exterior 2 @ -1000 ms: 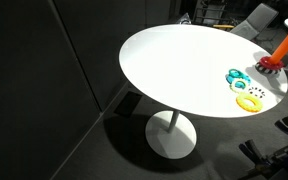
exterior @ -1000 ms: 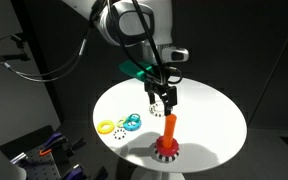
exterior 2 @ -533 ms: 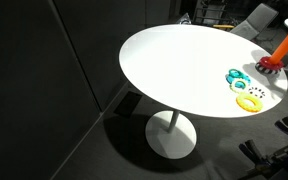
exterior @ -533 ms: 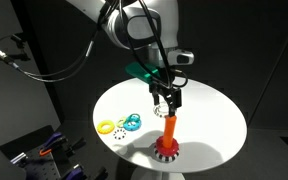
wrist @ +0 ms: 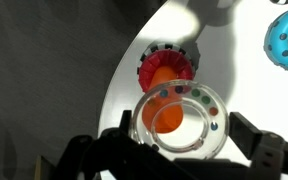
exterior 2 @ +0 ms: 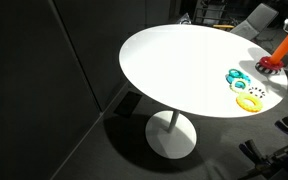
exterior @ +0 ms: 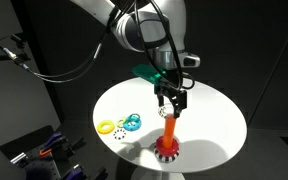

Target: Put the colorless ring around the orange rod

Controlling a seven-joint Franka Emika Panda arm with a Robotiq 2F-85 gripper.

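My gripper [exterior: 172, 107] is shut on the colorless ring [wrist: 216, 112], a clear plastic ring with small coloured dots, and holds it flat just above the orange rod [exterior: 170, 128]. The rod stands upright on its round red-and-dark base [exterior: 166, 151] on the white round table [exterior: 214, 115]. In the wrist view the rod's orange top [wrist: 164, 120] shows through the left part of the ring's hole, with the red base [wrist: 165, 66] beyond it. My black fingers [wrist: 256, 142] press the ring from both sides. In an exterior view the rod [exterior 2: 286, 45] shows at the right edge and only the tips of my gripper are in frame.
A yellow ring [exterior: 107, 127], a teal-blue ring [exterior: 131, 122] and a small pale dotted ring [exterior: 120, 134] lie together on the table, away from the rod; they also show in an exterior view [exterior 2: 249, 101]. The table edge is close in front of the rod's base.
My gripper has moved sideways with the clear ring toward the rod and now hangs over its top. The rings on the table have not moved.
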